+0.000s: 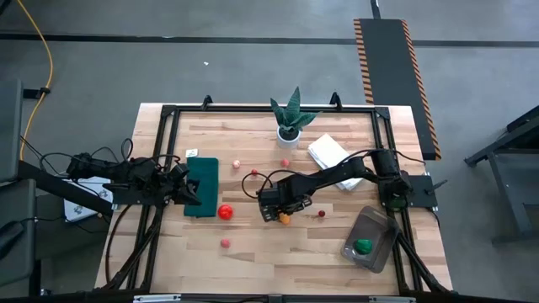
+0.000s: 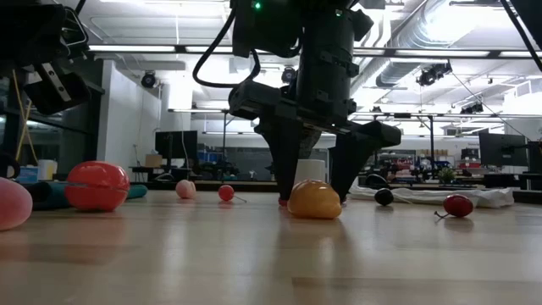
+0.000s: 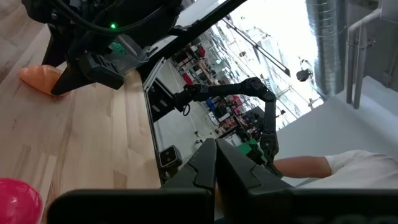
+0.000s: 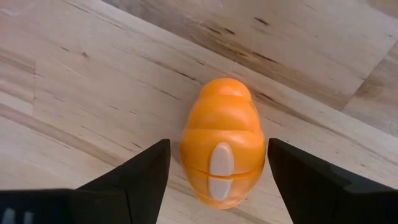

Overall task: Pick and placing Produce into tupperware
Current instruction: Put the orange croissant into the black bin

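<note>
- The right gripper (image 4: 217,171) stands low over the middle of the table, its two dark fingers (image 4: 140,177) spread wide on either side of an orange toy fruit (image 4: 224,149); in the right wrist view a narrow gap shows between each finger and the fruit, so they do not clamp it.
- In the low view the same fingers reach down to the wooden tabletop (image 2: 271,263) and straddle the orange fruit (image 2: 314,200), which rests on the wood.
- The fruit is ribbed, with a pale oval patch on one end.
- The right arm (image 1: 337,175) stretches from its base at the table's right edge inward toward the centre, bent at the elbow, wrist pointing down.
- The left gripper (image 3: 216,168) has its fingers pressed together, holding nothing; the left arm (image 1: 135,181) is raised at the table's left side, its tip over the dark green mat (image 1: 202,187).
- A large red toy fruit (image 1: 226,212) sits just beside the mat's near corner; a pink one (image 1: 226,243) lies nearer the front edge.
- Small pieces lie scattered: a dark red one (image 1: 322,214) right of the gripper, and red ones (image 1: 254,172) and (image 1: 285,163) behind it.
- The tupperware (image 1: 370,239) sits at the front right, tilted relative to the table edge, with a green piece (image 1: 363,246) inside.
- A spiky green plant in a white pot (image 1: 290,118) and a folded white cloth (image 1: 328,153) stand at the back.
- No readable writing or labels appear.
</note>
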`<action>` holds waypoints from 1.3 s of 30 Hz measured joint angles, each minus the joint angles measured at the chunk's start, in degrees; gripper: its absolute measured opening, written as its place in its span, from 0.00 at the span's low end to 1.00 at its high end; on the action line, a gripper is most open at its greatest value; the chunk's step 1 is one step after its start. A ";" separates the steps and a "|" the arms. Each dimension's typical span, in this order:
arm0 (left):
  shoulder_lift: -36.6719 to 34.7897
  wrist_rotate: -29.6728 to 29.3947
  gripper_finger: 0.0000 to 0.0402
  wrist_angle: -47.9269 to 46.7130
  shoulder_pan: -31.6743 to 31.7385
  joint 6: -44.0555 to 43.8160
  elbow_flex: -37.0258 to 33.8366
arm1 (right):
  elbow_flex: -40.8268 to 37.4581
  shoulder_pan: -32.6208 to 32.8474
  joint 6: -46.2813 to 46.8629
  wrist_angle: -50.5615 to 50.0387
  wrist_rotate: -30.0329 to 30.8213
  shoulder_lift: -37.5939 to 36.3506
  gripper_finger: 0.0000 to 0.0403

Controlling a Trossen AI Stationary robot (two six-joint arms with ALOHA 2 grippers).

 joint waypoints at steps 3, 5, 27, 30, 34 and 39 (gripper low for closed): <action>0.00 -0.01 0.00 0.00 -0.01 0.01 -0.01 | 0.00 0.00 0.00 0.00 0.00 -0.01 0.64; 0.00 0.00 0.00 0.00 0.00 -0.01 -0.02 | 0.00 0.00 0.00 0.00 0.00 -0.03 0.64; 0.00 -0.02 0.00 -0.02 -0.01 -0.01 -0.01 | 0.00 0.00 -0.46 0.02 0.02 -0.12 0.51; 0.00 -0.02 0.00 -0.02 -0.02 -0.01 0.00 | 0.00 0.00 -0.46 0.02 0.02 -0.12 0.51; 0.00 -0.02 0.00 -0.02 -0.01 -0.01 0.00 | 0.00 0.00 -0.46 0.02 0.04 -0.12 0.51; 0.00 -0.02 0.00 -0.01 -0.01 -0.01 0.00 | 0.00 0.02 -0.44 0.02 0.04 -0.12 0.51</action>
